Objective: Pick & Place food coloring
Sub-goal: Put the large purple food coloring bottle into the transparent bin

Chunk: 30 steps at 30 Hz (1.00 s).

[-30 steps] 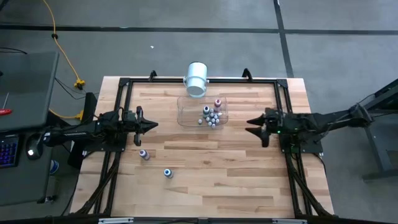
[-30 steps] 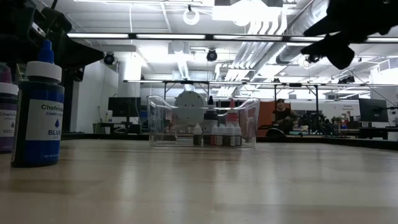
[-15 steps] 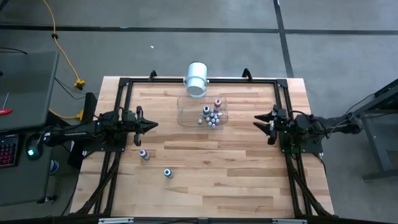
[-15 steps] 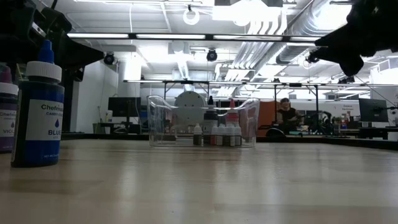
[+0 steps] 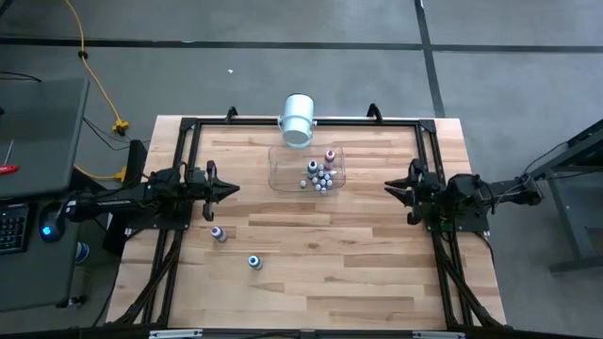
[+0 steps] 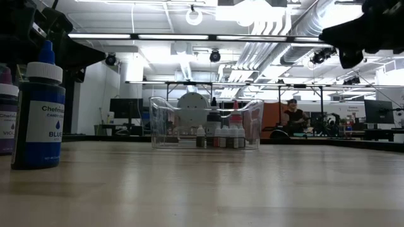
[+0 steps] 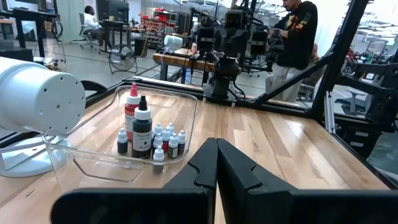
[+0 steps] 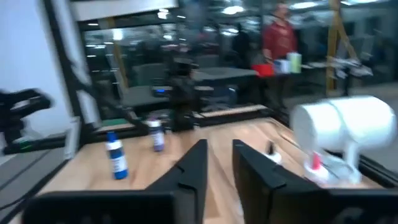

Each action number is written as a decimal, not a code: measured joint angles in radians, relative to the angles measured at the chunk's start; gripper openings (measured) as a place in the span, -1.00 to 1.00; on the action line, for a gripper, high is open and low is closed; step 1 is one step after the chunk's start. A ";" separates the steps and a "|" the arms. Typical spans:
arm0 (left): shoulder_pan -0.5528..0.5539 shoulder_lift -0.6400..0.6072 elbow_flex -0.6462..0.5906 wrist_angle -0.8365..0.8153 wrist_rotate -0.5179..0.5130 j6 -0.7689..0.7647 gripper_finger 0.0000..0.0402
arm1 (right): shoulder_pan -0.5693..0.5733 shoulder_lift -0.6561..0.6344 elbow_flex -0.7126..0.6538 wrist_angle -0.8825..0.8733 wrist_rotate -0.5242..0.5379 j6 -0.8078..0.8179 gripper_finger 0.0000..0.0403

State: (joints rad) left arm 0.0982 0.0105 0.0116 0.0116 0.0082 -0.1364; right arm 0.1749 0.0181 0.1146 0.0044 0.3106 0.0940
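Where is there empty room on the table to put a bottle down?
Bare wood: the wide strip right of the blue bottle, and the middle between the left gripper and right gripper. Crowded: inside the clear tub, full of little bottles.

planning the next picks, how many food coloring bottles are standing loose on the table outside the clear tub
2. A purple-capped small bottle stands on the wood near the left arm, and a blue-capped small bottle stands nearer the front edge. The other bottles cluster inside the clear plastic tub.
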 joint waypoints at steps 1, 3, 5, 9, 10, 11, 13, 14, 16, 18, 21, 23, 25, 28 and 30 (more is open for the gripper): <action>0.000 0.000 0.000 0.000 0.000 0.000 -1.00 | -0.002 0.000 0.000 0.009 -0.027 -0.017 -0.73; 0.000 0.000 0.000 0.000 0.000 0.000 -1.00 | -0.015 -0.004 0.000 0.017 -0.081 -0.051 -0.88; 0.000 0.000 0.000 0.000 0.000 0.000 -1.00 | -0.039 -0.012 0.000 0.017 -0.116 -0.072 -0.97; 0.000 0.000 0.000 0.000 0.000 0.000 -1.00 | -0.111 -0.013 0.000 0.013 -0.167 -0.099 -0.95; 0.000 0.000 0.000 0.000 0.000 0.000 -1.00 | -0.135 -0.013 0.000 0.005 -0.188 -0.101 -0.97; 0.000 0.000 0.000 0.000 0.000 0.000 -1.00 | -0.158 -0.013 0.000 -0.009 -0.211 -0.102 -0.98; 0.000 0.000 0.000 0.000 0.000 0.000 -1.00 | -0.203 -0.013 0.000 -0.030 -0.275 -0.102 -0.99; 0.000 0.000 0.000 0.000 0.000 0.000 -1.00 | -0.222 -0.013 -0.004 -0.026 -0.303 -0.099 -0.98; 0.000 0.000 0.000 0.000 0.000 0.000 -1.00 | -0.246 -0.013 -0.039 0.022 -0.353 -0.085 -0.99; 0.000 0.000 0.000 0.000 0.000 0.000 -1.00 | -0.250 -0.013 -0.100 0.085 -0.387 -0.050 -0.99; 0.000 0.000 0.000 0.000 0.000 0.000 -1.00 | -0.234 -0.013 -0.103 0.083 -0.386 -0.040 -1.00; 0.000 0.000 0.000 0.000 0.000 0.000 -1.00 | -0.220 -0.013 -0.104 0.092 -0.387 -0.051 -1.00; 0.000 0.000 0.000 0.000 0.000 0.000 -1.00 | -0.207 -0.013 -0.104 0.094 -0.384 -0.053 -1.00; 0.000 0.000 0.000 0.000 0.000 0.000 -1.00 | -0.175 -0.013 -0.104 0.049 -0.375 -0.052 -1.00; 0.000 0.000 0.000 0.000 0.000 0.000 -1.00 | -0.153 -0.013 -0.104 0.026 -0.348 -0.050 -1.00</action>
State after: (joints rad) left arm 0.0978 0.0109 0.0116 0.0116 0.0078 -0.1361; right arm 0.0219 0.0053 0.0101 0.0308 -0.0369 0.0438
